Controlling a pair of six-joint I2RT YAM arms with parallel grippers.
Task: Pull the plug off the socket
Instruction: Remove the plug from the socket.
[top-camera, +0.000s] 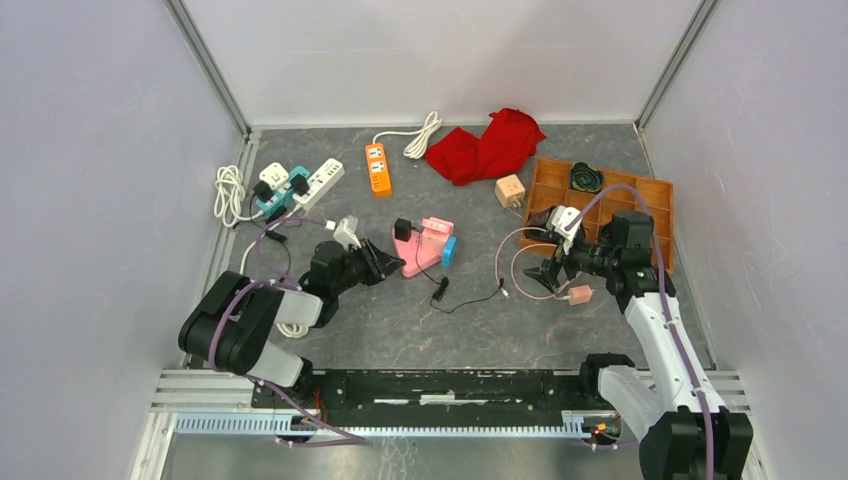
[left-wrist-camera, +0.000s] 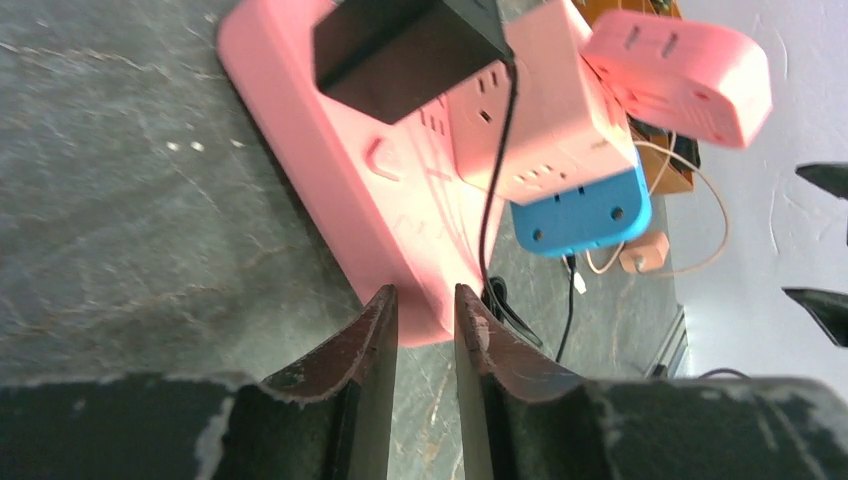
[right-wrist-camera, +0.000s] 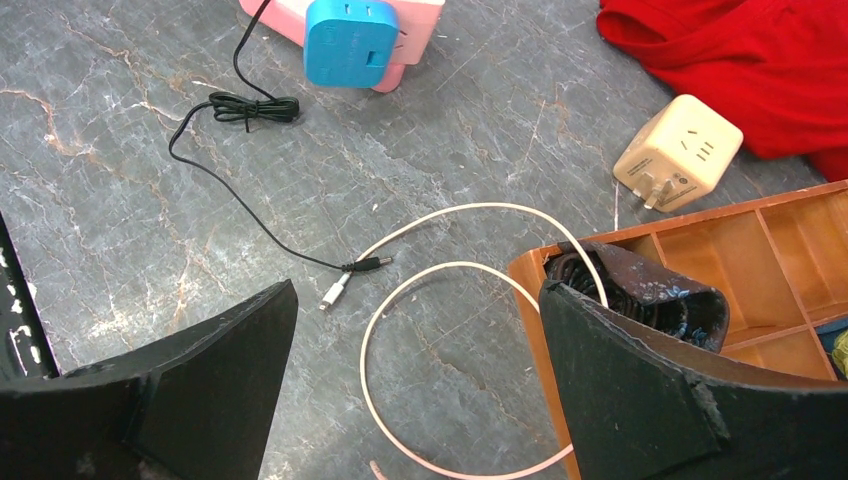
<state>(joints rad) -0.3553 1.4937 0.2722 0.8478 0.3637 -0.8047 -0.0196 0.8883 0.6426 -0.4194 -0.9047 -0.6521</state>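
Observation:
A pink power strip (top-camera: 415, 256) lies mid-table with a black plug (top-camera: 403, 227) in its top; a pink cube adapter (top-camera: 437, 228) and a blue adapter (top-camera: 449, 250) sit at its right end. In the left wrist view the black plug (left-wrist-camera: 400, 50) stands in the strip (left-wrist-camera: 400, 210). My left gripper (top-camera: 390, 262) is at the strip's near end, its fingertips (left-wrist-camera: 425, 297) slightly open and holding nothing. My right gripper (top-camera: 548, 270) hangs open and empty (right-wrist-camera: 418, 290) to the right, over a white cable loop (right-wrist-camera: 400, 330).
A wooden tray (top-camera: 610, 195) lies beside the right gripper. A beige cube adapter (top-camera: 510, 190), a red cloth (top-camera: 485, 145), an orange strip (top-camera: 377, 168) and a white strip with plugs (top-camera: 300, 185) lie behind. The plug's thin black cable (top-camera: 460, 296) trails right.

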